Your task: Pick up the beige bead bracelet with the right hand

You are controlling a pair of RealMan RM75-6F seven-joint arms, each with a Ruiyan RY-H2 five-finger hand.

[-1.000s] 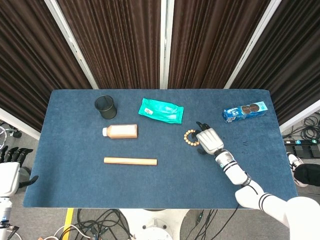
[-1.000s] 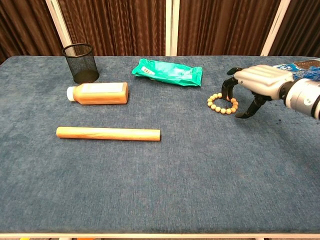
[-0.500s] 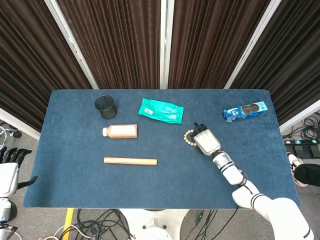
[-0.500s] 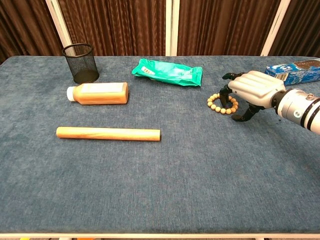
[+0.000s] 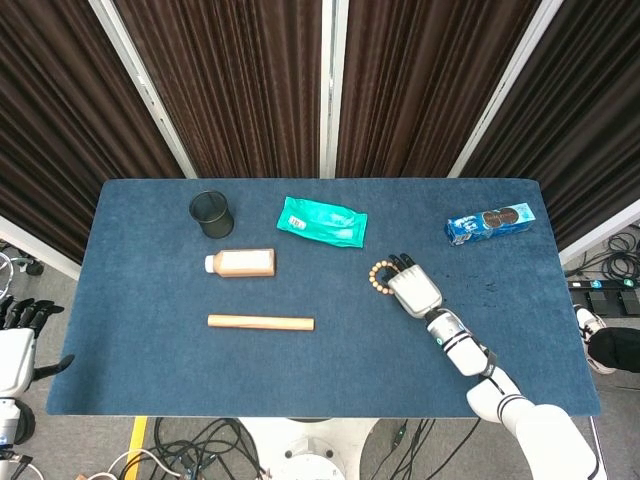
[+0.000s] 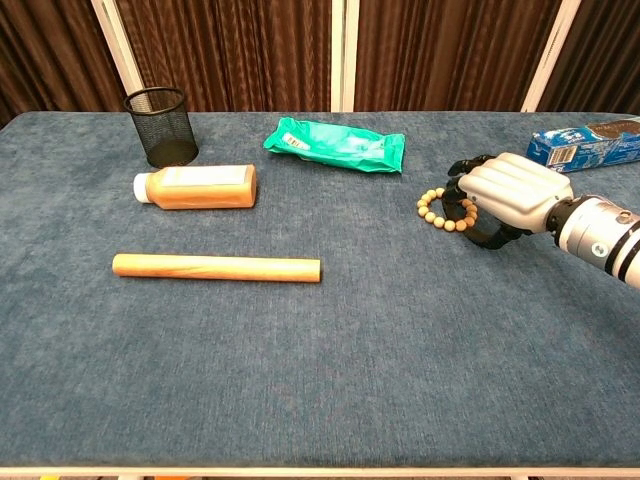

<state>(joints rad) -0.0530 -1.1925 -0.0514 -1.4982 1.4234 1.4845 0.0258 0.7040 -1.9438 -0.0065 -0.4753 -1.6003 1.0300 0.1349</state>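
Observation:
The beige bead bracelet [image 5: 378, 276] [image 6: 435, 210] lies on the blue table, right of centre. My right hand [image 5: 415, 290] [image 6: 510, 190] sits low over its right side. The dark fingers curl down around the beads there, and the thumb comes in from below. The left part of the ring sticks out past the fingers and looks to be resting on the cloth. My left hand [image 5: 15, 350] hangs off the table's left edge, holding nothing, with its fingers apart.
A green packet [image 5: 322, 221] [image 6: 335, 145] lies behind the bracelet. At the far right is a blue cookie box [image 5: 490, 224] [image 6: 585, 146]. An orange bottle [image 6: 197, 186], a wooden stick [image 6: 216, 268] and a black mesh cup [image 6: 160, 126] occupy the left half.
My right hand has dropped lower over the bracelet, and its fingers have curled in around the beads. The left hand has sunk slightly.

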